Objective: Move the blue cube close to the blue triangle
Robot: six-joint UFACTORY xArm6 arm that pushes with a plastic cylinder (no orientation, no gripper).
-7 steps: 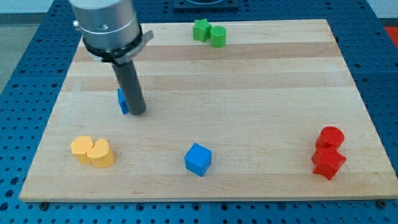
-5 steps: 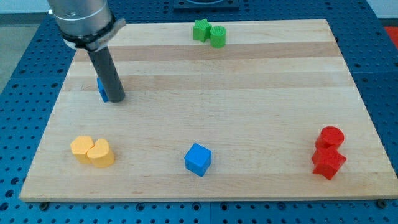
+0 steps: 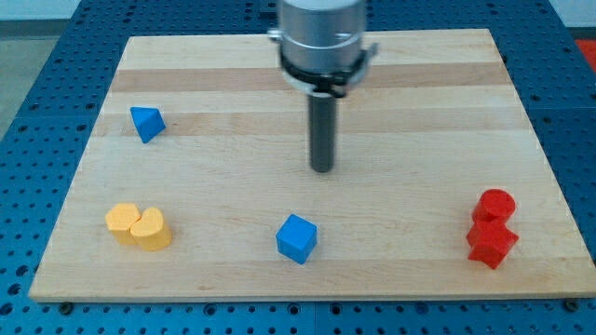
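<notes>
Camera view – rod upright, my tip [image 3: 322, 168] above blue cube [image 3: 296, 238]

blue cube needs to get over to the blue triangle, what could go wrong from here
My tip sits above and slightly right of the blue cube, so a push from here may drive it toward the board's bottom edge. A low path left could also bump the yellow blocks before the cube reaches the blue triangle.

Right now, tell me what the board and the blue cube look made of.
Board: apparently pale wood, matte, with lengthwise plank bands and grain.
Blue cube: probably plastic, uniform saturated colour, smooth faces with slight sheen.
My tip stands above it in the view, apart.
</notes>
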